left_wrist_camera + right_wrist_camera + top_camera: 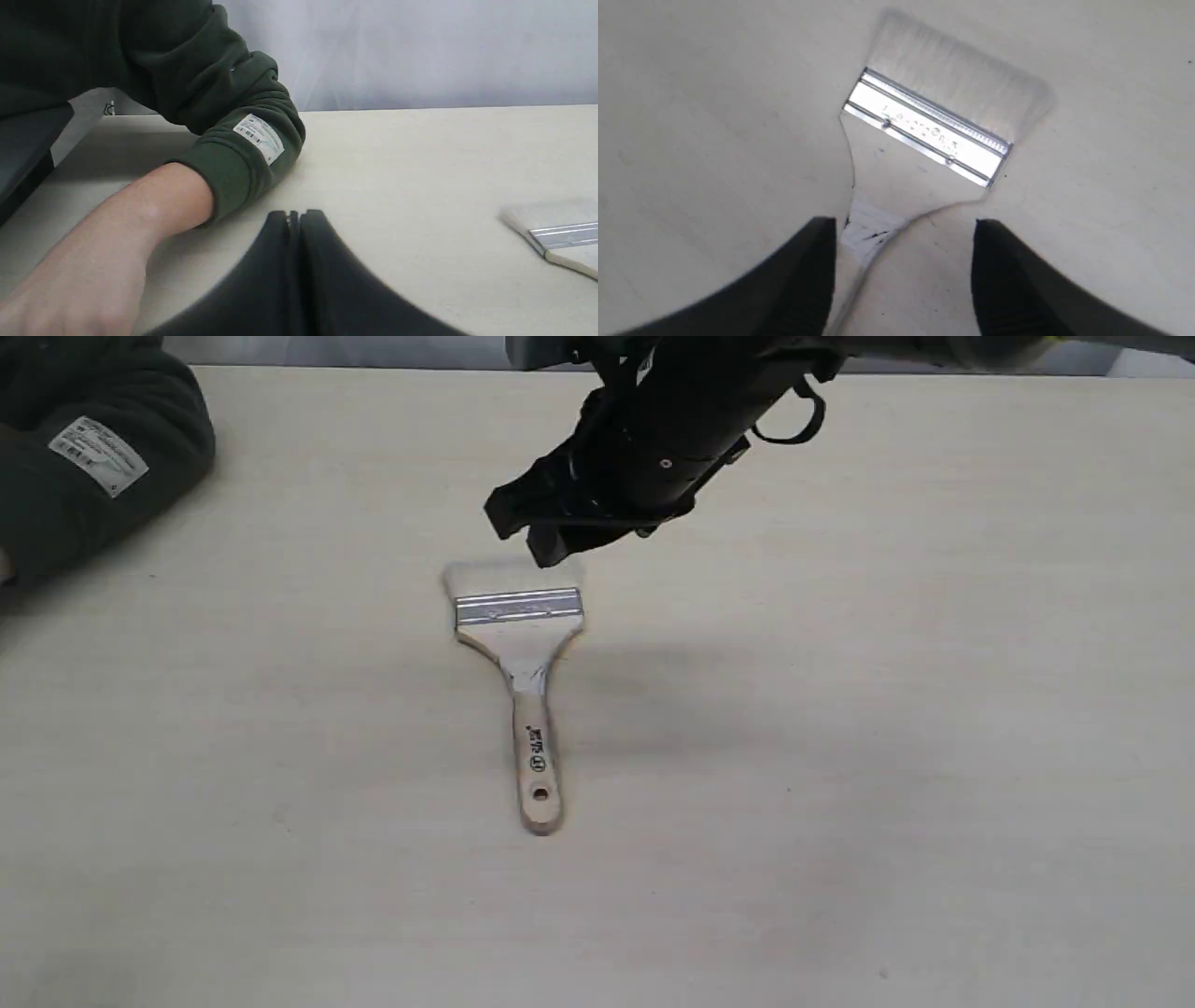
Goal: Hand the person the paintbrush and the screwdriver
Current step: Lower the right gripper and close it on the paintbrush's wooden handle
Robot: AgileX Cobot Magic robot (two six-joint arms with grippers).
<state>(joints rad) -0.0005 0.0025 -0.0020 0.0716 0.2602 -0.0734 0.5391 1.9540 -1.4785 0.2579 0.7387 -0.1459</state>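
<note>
The paintbrush point(523, 653) lies flat mid-table, its pale bristles pointing to the far side and its wooden handle toward the near edge. My right gripper point(527, 537) hovers open just above the bristle end. In the right wrist view its fingers point(808, 270) stand wide apart over the brush neck point(924, 126), touching nothing. My left gripper point(294, 214) is shut with nothing in it, close to the person's bare forearm point(154, 205). The person's dark green sleeve point(84, 457) rests at the far left. The brush head point(556, 228) shows off to one side. No screwdriver is in view.
The pale wooden table point(887, 709) carries only the brush and the person's arm. A white label point(98, 453) is sewn on the sleeve cuff. A light wall point(420, 46) stands behind the table's far edge.
</note>
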